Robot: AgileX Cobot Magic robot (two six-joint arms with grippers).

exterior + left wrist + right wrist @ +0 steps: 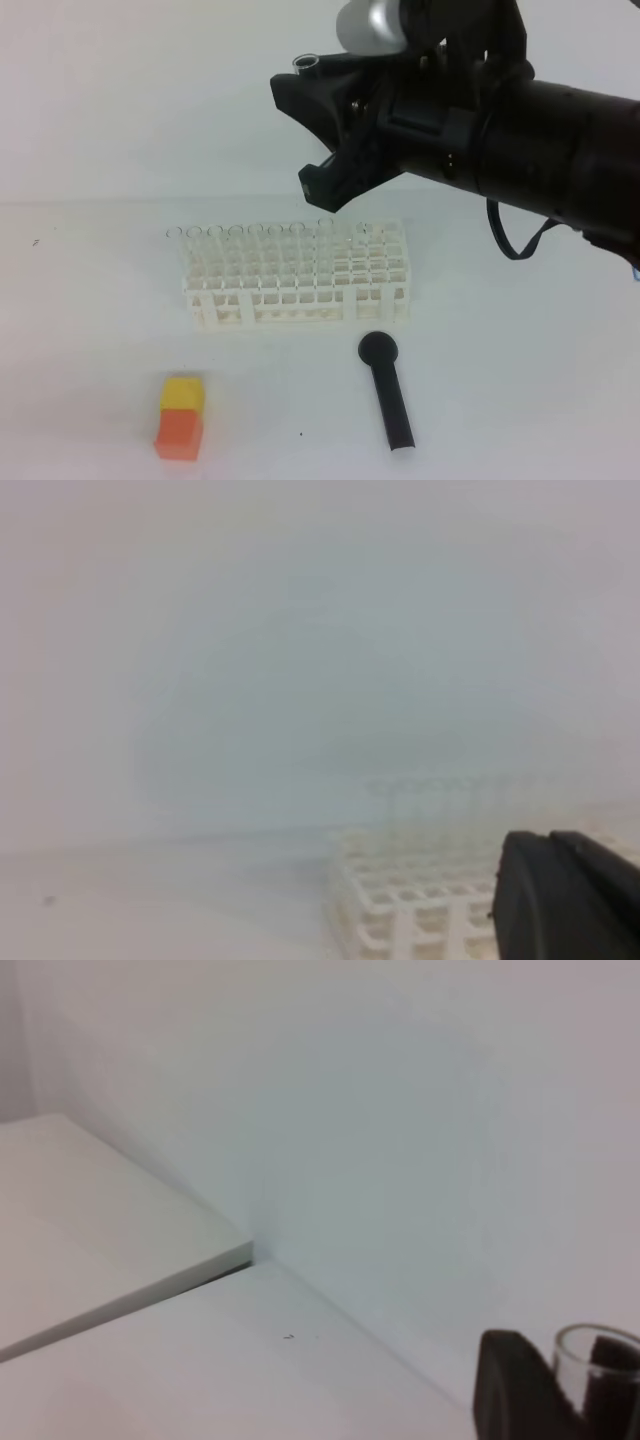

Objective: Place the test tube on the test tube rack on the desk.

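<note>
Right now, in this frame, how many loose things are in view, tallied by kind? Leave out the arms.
Test tube, held in the right gripper: 1
Test tube rack: 1
Black scoop: 1
Orange-and-yellow block: 1
Total: 4

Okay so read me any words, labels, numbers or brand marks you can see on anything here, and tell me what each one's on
No readable text in any view.
White plastic grid test tube rack: no label visible.
Orange-and-yellow block: plain faces.
Black round-headed scoop: unmarked.
Clear glass test tube in the right gripper: no markings visible.
Pale white desk: only tiny specks, not writing.
</note>
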